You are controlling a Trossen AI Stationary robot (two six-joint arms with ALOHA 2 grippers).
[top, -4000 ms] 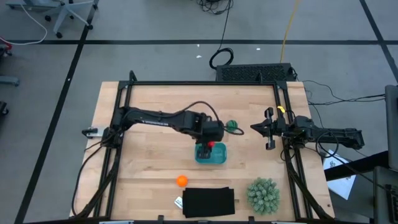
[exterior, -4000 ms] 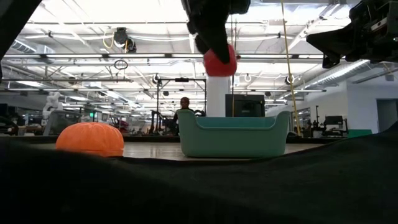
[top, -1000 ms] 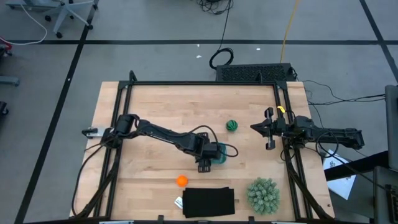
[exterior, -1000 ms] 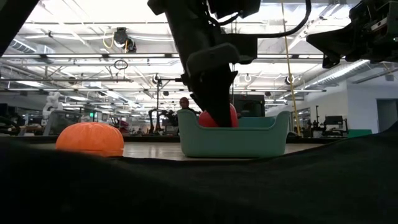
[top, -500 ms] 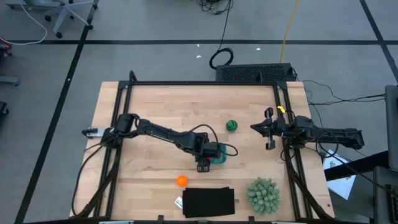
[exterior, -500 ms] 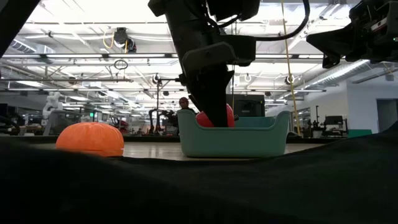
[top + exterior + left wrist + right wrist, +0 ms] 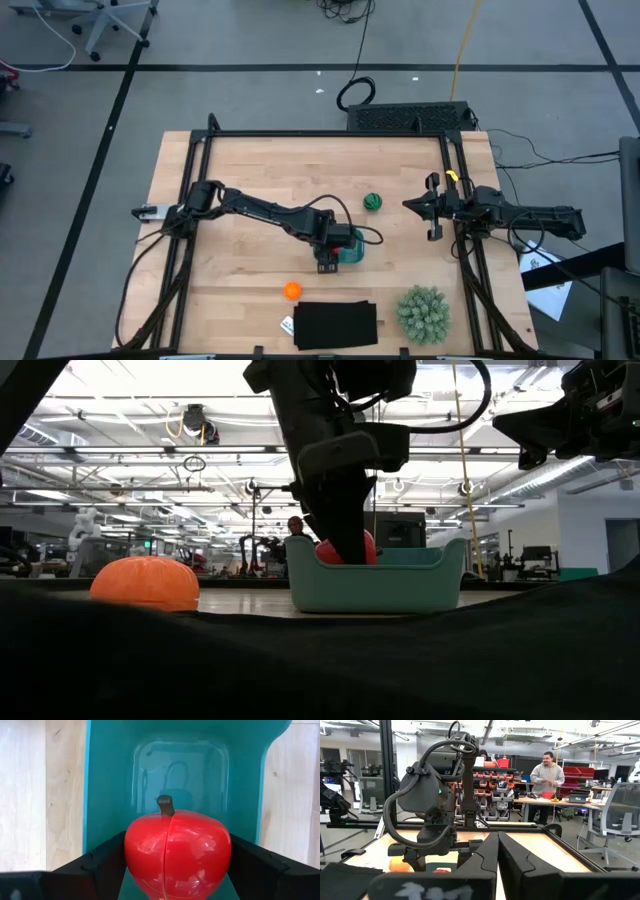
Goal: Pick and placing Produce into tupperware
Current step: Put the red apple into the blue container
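My left gripper (image 7: 337, 247) reaches down into the teal tupperware (image 7: 353, 253) near the table's middle and is shut on the red toy apple (image 7: 177, 855). In the low view the apple (image 7: 367, 547) peeks over the tupperware's rim (image 7: 375, 580). The orange round fruit (image 7: 291, 290) rests on the table nearer the near edge. The dark green one (image 7: 373, 202) sits on the table beyond the tupperware. My right gripper (image 7: 432, 207) waits shut at the table's right edge, above the table. My left gripper pinches the red apple between its two fingers (image 7: 100, 862), one on each opposite side (image 7: 137, 855). It comes from above, pointing down. The apple sits low between the tupperware's walls (image 7: 110, 770); whether it rests on the floor I cannot tell.
A black flat rectangle (image 7: 335, 325) lies at the near edge, with the pale-green spiky plant ball (image 7: 423, 312) to its right. A black frame (image 7: 320, 133) borders the tabletop. A person (image 7: 547, 772) stands in the room beyond.
Four seconds ago my left gripper held the apple above the tupperware; it has since come down and carried the apple inside the walls. Over the last second it has stayed there, still shut on the apple.
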